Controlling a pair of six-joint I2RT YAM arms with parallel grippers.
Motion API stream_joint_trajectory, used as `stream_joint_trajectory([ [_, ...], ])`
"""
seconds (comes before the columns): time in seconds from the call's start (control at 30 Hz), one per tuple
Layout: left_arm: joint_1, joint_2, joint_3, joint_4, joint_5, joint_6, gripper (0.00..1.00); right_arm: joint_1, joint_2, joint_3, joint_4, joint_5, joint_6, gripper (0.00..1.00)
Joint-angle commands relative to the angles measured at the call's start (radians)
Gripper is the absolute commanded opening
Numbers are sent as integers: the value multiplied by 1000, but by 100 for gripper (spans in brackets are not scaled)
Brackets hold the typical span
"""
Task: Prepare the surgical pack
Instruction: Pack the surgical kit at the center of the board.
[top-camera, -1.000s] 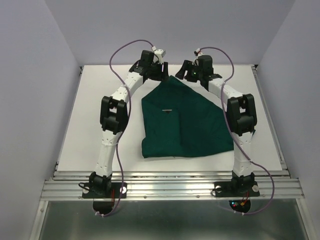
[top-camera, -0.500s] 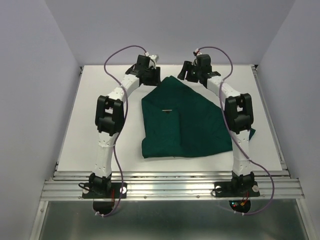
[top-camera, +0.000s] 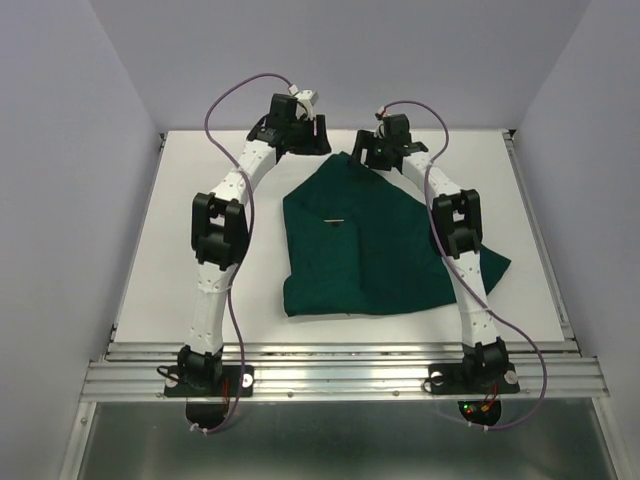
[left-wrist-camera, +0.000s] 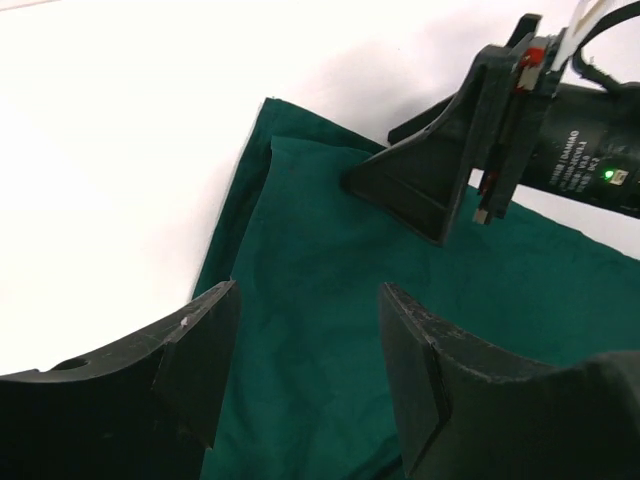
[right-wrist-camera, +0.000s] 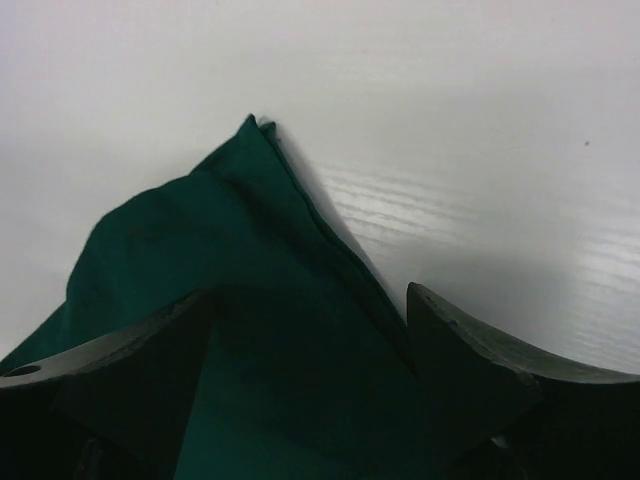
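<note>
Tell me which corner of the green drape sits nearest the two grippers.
The drape's far pointed corner, between the left gripper and right gripper; the other corners lie toward the arm bases.

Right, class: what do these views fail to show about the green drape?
- Top view: the small pale mark on the drape is too small to identify, and the right arm covers part of the drape's right side.
- Left wrist view: the left fingers and the bottom edge cut off the drape.
- Right wrist view: the right fingers hide its lower part.
</note>
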Motion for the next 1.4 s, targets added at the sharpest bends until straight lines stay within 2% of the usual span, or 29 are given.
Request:
stream_joint_trajectory([
  [0.0,8,14,14,30,50,-19,68,-2,18,40,-16,-67,-13,82],
  [0.1,8,51,55,13,72,-28,66,-2,2,1,17,-104,-9,79],
  [0.23,8,53,43,19,87,-33,66,-2,-57,-88,85,-101,-7,68],
  [0.3,8,45,31,27,86,-29,65,-2,-71,-97,97,-96,-10,58],
  [0.33,8,45,24,28,86,-29,65,-2,-75,-98,99,-93,-10,49],
  [0.47,8,45,21,30,89,-28,65,-2,-91,-115,118,-88,-1,33],
  [0.77,10,48,11,27,92,-22,64,-2,-189,-258,276,-59,0,24],
  [0.87,10,48,7,27,93,-22,64,-2,-204,-276,306,-62,0,22],
  [0.97,10,46,1,27,90,-19,64,7,-259,-370,434,-67,-1,25],
  [1.0,10,45,-2,27,90,-19,64,7,-271,-411,457,-76,-3,29],
  [1.03,10,45,-3,27,89,-19,64,7,-288,-427,482,-78,-3,37],
  [1.17,10,42,-5,25,89,-22,64,7,-279,-422,467,-32,-9,55],
  [1.27,13,28,-17,27,74,-22,63,7,-282,-425,445,23,9,55],
  [1.37,19,11,-49,33,64,-28,57,7,-293,-444,461,25,19,55],
])
